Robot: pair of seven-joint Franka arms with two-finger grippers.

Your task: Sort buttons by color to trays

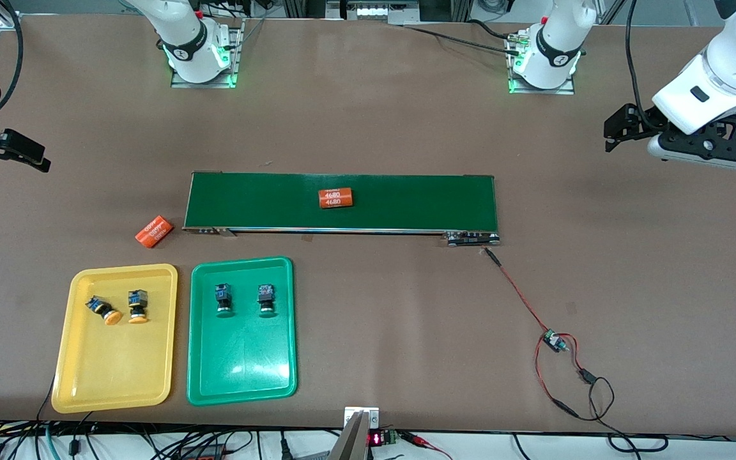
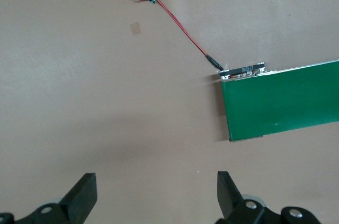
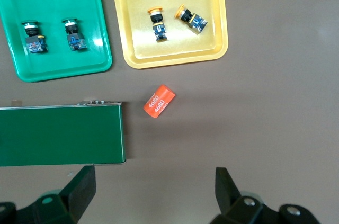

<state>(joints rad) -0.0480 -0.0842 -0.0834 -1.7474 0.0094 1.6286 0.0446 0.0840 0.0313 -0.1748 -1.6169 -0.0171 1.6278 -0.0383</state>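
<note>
two yellow-capped buttons [image 1: 102, 308] [image 1: 137, 305] in the yellow tray [image 1: 87, 377], in the part of it farther from the front camera, close together; one tilted, cap toward the camera, the other roughly straight, cap also toward the camera. two green-capped buttons [image 1: 223, 300] [image 1: 266, 298] in the green tray [image 1: 240, 377], side by side but apart, likewise in the part farther from the camera, caps toward the camera. both trays side by side, near but not touching, yellow one toward the right arm's end of the table, green one beside it.

dark-green conveyor belt [image 1: 406, 198] farther from the camera than the trays, long across the table. one orange cylinder [image 1: 335, 198] with white numbers on the belt; a second orange cylinder [image 1: 154, 231] on the bare table just off the belt's end toward the right arm's end, farther from the camera than the yellow tray.

red wire [image 1: 521, 294] from the belt's other end to a small circuit board [image 1: 554, 341] on the table.

left gripper [image 2: 156, 195] up over bare table near the left arm's end, fingers [image 2: 82, 195] spread wide, nothing between them. right gripper [image 3: 153, 195] up over bare table near the right arm's end, off the belt's end, fingers [image 3: 79, 189] also spread wide, nothing held. both arms waiting, away from the trays.
</note>
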